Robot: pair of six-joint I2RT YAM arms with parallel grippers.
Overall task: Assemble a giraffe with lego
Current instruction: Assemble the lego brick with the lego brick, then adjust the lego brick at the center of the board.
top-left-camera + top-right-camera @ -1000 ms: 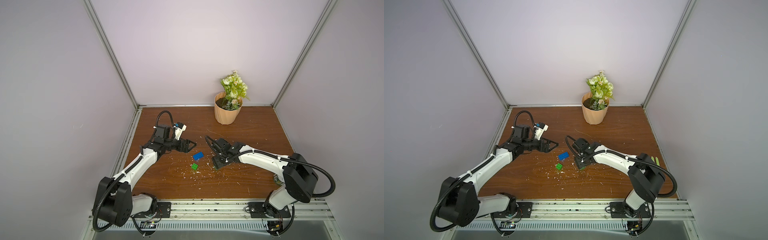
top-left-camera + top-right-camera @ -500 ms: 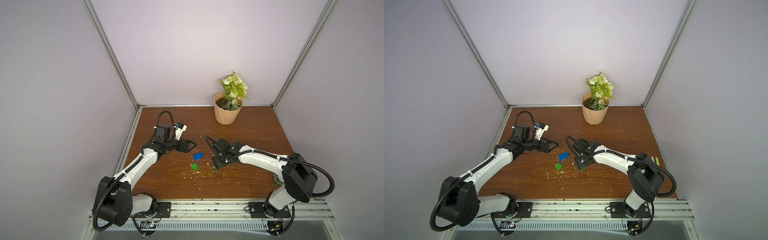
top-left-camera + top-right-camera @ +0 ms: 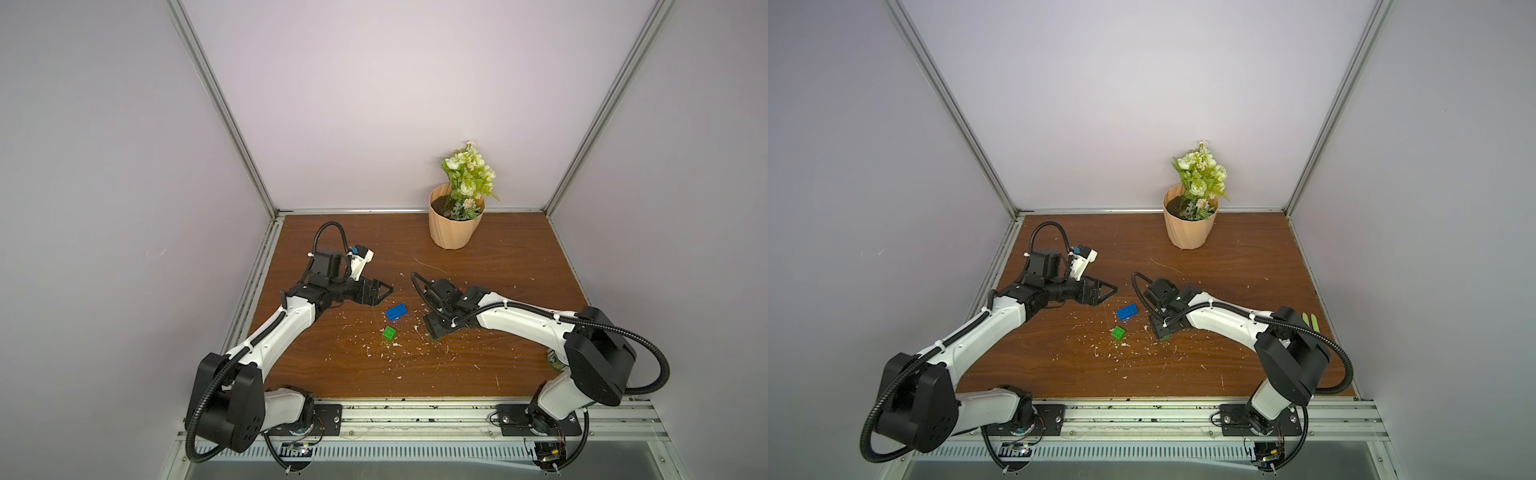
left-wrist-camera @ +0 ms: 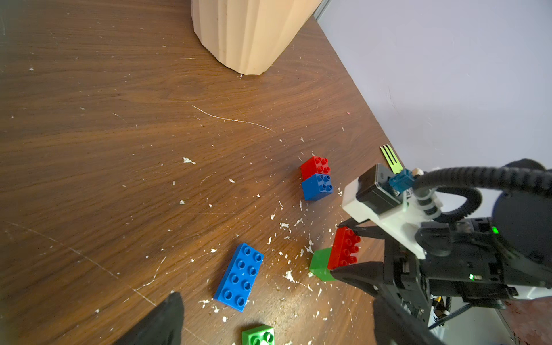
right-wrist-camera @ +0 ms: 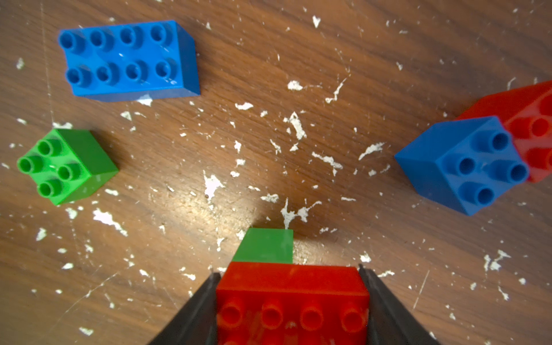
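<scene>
Hovering empty with jaws spread, the left tool [image 3: 376, 293] hangs over the tabletop [image 3: 498, 266] beside a long blue brick [image 3: 396, 311] and a small green brick [image 3: 389, 333]. Further right, the right tool [image 5: 289, 273] clamps a long red brick [image 5: 291, 301] sitting on a second green brick [image 5: 265, 246]. Nearby, a small blue brick [image 5: 469, 164] touches a small red brick [image 5: 534, 125].

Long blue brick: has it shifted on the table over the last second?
No. In a top view the long blue brick lies just where it did, in front of the flower pot and to its left, and beside the small green brick.
</scene>
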